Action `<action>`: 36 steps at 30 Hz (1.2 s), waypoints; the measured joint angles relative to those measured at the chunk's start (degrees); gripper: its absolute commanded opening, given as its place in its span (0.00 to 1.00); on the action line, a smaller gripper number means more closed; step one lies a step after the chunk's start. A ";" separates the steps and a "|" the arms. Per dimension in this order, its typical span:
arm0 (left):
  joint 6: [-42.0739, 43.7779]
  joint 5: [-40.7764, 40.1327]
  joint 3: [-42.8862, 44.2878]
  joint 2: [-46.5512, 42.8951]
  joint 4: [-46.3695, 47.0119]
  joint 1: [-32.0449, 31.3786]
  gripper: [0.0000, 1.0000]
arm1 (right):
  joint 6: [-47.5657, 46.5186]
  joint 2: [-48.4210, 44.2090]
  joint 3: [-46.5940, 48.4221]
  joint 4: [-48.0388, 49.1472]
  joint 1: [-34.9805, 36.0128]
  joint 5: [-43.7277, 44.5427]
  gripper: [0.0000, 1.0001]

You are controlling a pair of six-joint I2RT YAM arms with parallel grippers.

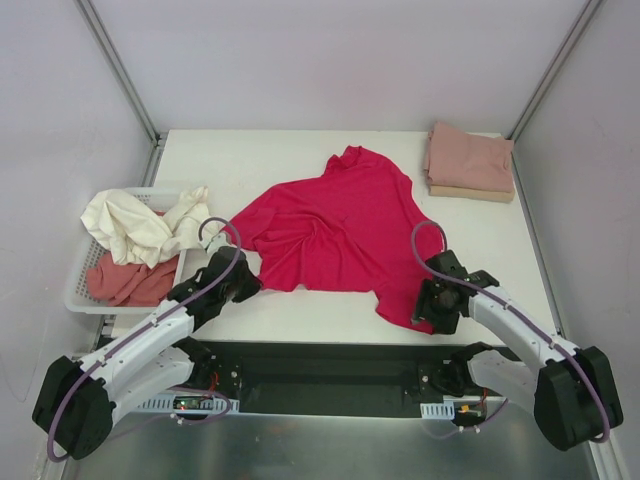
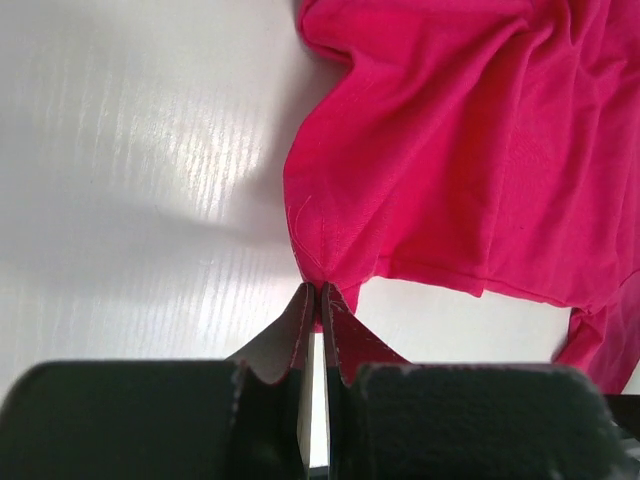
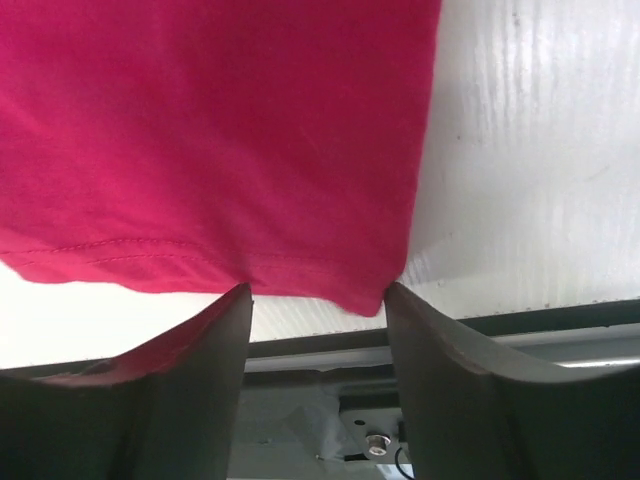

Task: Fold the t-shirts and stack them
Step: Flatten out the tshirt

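two robot arms work a red shirt (image 1: 335, 225) that lies rumpled and unfolded at the middle of the table (image 1: 250, 160). the left end effector (image 2: 318, 295) is clamped together on the shirt's near left corner. the right end effector (image 3: 315, 292) stands apart, its jaws straddling the near right hem corner without pinching it. at the far right corner, a folded pink shirt (image 1: 470, 155) sits on a folded tan shirt (image 1: 470, 192), the stack so far. at the left, a basket (image 1: 80, 290) holds a cream shirt (image 1: 140, 225) and a salmon shirt (image 1: 125, 282), both loose. by this view two are done, the red one is barely begun, and two wait.
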 measured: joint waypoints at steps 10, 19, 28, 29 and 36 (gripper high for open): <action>0.02 -0.07 -1.20 -2.10 -1.66 0.00 0.00 | 0.81 3.54 0.55 0.50 0.22 3.17 0.18; 3.72 -0.46 2.51 -3.32 -4.61 0.00 0.00 | -1.42 3.39 2.54 2.49 0.24 4.98 0.01; 14.38 0.81 27.10 -12.98 -5.60 0.00 0.00 | -6.99 -14.49 31.58 0.37 0.39 13.55 0.01; 15.32 1.44 29.97 -13.44 -5.35 0.00 0.00 | -7.72 -15.72 36.50 0.52 0.42 14.56 0.01; 21.92 6.73 55.39 -14.19 -6.91 0.00 0.00 | -13.73 -17.03 64.08 -0.68 0.42 15.85 0.01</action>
